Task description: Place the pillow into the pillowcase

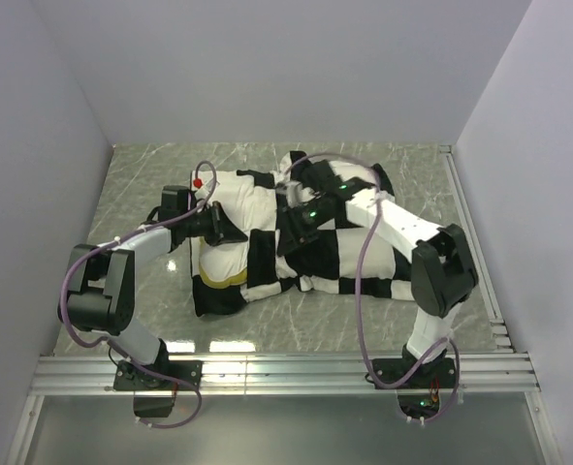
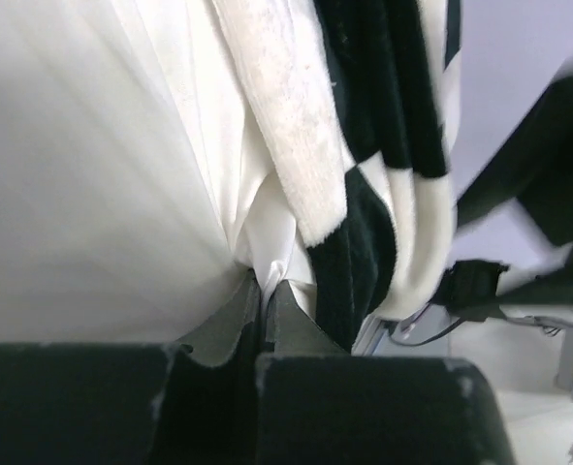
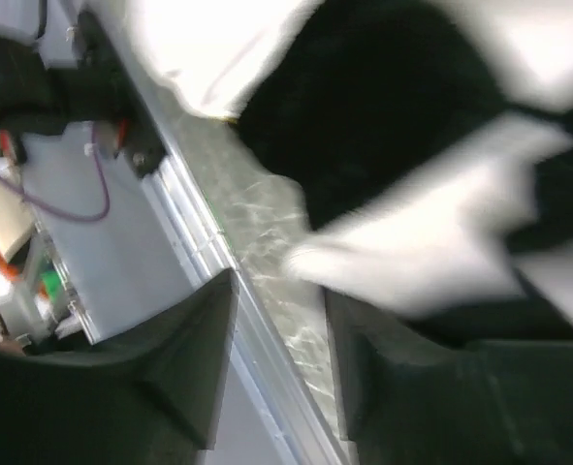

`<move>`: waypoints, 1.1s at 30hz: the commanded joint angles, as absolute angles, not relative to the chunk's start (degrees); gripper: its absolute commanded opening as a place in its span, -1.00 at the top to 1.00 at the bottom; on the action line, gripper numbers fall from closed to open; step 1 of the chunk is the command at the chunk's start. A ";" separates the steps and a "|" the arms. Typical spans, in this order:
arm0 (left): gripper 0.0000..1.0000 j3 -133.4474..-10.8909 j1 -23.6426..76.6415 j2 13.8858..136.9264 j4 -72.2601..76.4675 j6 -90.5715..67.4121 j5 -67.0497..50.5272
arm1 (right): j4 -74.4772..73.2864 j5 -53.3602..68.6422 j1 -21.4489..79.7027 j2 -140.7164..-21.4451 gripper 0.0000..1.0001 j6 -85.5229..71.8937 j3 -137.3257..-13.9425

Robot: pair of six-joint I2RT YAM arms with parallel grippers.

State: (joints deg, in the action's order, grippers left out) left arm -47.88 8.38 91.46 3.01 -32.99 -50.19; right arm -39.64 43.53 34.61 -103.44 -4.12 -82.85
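My left pincer [image 2: 264,291] clamped the plump cream-white pillow [image 2: 92,174], partly sleeved in the black-and-white checkered fabric pillowcase [image 2: 383,97] beside it. My right pincer [image 3: 281,300] gaped empty and needed to grab the pillowcase next.

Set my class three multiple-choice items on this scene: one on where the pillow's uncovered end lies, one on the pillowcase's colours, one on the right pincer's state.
1. The pillow has its uncovered end: A toward the left arm; B toward the right arm; C hanging over the far edge.
2. The pillowcase is: A plain blue; B black-and-white checked; C red striped.
3. The right pincer is: A shut on the pillow; B shut on a cable; C open, holding nothing.
Answers: 1 A, the top view shows cream fabric and the yellow band sticking out on that side. 2 B, big checks show from above. 3 C, its wrist view shows bare table between parted fingers.
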 commanded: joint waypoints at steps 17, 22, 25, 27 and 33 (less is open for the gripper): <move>0.99 -53.44 13.44 93.51 -12.31 -11.86 -49.39 | -42.71 49.38 29.96 -109.77 0.12 -9.49 -84.73; 0.99 -54.58 15.82 95.27 -12.13 -11.34 -51.93 | -42.20 63.17 36.64 -114.17 0.31 -11.41 -87.44; 0.99 -54.49 16.26 94.75 -12.91 -9.33 -53.87 | -32.99 71.18 36.65 -110.59 0.44 -20.02 -88.94; 0.99 -54.58 16.26 93.70 -16.76 -4.87 -55.02 | -21.49 71.19 35.86 -106.11 0.47 -28.59 -86.15; 0.79 -57.21 14.60 90.18 -38.96 19.88 -52.83 | -21.38 60.22 26.14 -96.50 0.13 -23.49 -87.42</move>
